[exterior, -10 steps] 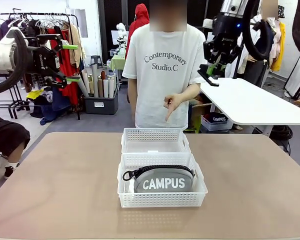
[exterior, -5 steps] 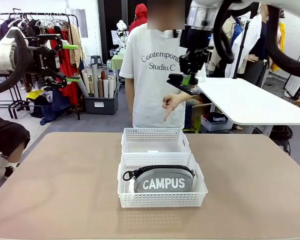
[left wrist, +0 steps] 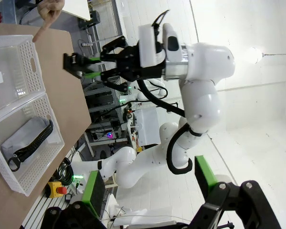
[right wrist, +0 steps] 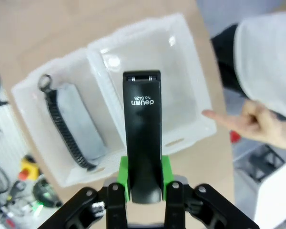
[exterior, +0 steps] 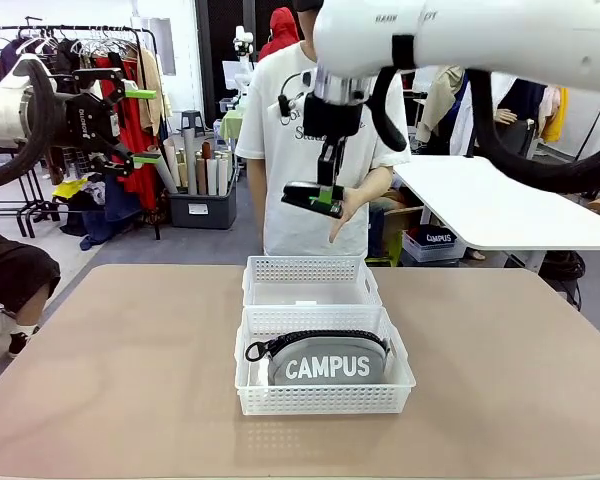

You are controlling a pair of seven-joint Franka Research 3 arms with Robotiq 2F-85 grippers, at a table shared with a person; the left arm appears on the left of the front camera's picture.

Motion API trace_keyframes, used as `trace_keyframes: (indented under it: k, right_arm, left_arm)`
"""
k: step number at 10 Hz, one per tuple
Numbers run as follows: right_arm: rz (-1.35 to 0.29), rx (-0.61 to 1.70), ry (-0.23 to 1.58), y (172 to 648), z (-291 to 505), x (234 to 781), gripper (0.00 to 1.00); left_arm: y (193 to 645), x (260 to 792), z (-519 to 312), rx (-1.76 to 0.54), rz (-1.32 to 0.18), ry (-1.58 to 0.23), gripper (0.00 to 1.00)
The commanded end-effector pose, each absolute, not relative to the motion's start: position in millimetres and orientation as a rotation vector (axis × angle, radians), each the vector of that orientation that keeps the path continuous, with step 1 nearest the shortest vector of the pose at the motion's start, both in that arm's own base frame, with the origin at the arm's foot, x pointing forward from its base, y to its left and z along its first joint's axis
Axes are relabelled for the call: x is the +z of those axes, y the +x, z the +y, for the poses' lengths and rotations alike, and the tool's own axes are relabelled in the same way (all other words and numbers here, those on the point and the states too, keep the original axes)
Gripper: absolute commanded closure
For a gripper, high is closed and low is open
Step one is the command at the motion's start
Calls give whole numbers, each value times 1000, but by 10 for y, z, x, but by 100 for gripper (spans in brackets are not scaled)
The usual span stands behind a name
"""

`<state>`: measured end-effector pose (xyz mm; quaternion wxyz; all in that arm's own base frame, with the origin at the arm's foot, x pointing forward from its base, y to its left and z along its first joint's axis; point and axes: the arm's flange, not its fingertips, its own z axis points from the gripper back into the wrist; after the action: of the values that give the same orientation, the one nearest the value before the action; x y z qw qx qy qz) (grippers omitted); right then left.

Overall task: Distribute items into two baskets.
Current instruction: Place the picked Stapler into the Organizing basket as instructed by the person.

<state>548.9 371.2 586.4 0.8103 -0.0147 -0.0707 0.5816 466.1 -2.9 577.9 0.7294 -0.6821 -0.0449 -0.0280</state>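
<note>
My right gripper (exterior: 320, 197) is shut on the black stapler (exterior: 311, 199) and holds it high over the far basket (exterior: 310, 268), which has nothing in it. From the right wrist the stapler (right wrist: 142, 124) points over that basket (right wrist: 200, 102). The grey CAMPUS pouch (exterior: 327, 362) lies in the near basket (exterior: 325, 400), the pouch (right wrist: 74, 124) to the left of the stapler in the right wrist view. At the upper left my left gripper (exterior: 132, 125) hangs open, holding nothing. The left wrist view shows the right gripper (left wrist: 88, 69) with the stapler (left wrist: 72, 63), both baskets (left wrist: 33, 67) and the pouch (left wrist: 24, 140).
A person stands at the far side of the table, one hand (exterior: 340, 212) pointing down beside the stapler, the same hand (right wrist: 257, 121) at the right of the right wrist view. A white table (exterior: 500, 205) stands behind on the right. Bare tabletop (exterior: 110, 370) surrounds the baskets.
My right arm has swung left from the upper right to above the far basket, carrying the stapler. The left arm, baskets and pouch have not moved.
</note>
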Motion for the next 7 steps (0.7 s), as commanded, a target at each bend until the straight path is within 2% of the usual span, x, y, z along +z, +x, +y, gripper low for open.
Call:
trace_keyframes:
  k: [1, 5, 6, 7]
  right_arm:
    - [-195, 1398, -99, 5516, 3688, 5594, 100]
    - [-292, 1558, -177, 5433, 3671, 5001, 100]
    - [-280, 1545, -196, 5431, 3657, 4894, 100]
    - [-149, 1474, -178, 5423, 3641, 4886, 100]
  left_arm:
    - [4654, 5799, -19, -61, -90, -1507, 0]
    - [4654, 5799, -19, -61, -90, -1507, 0]
    - [4654, 5799, -19, -61, -90, -1507, 0]
    - [4654, 5799, -19, -61, -90, -1507, 0]
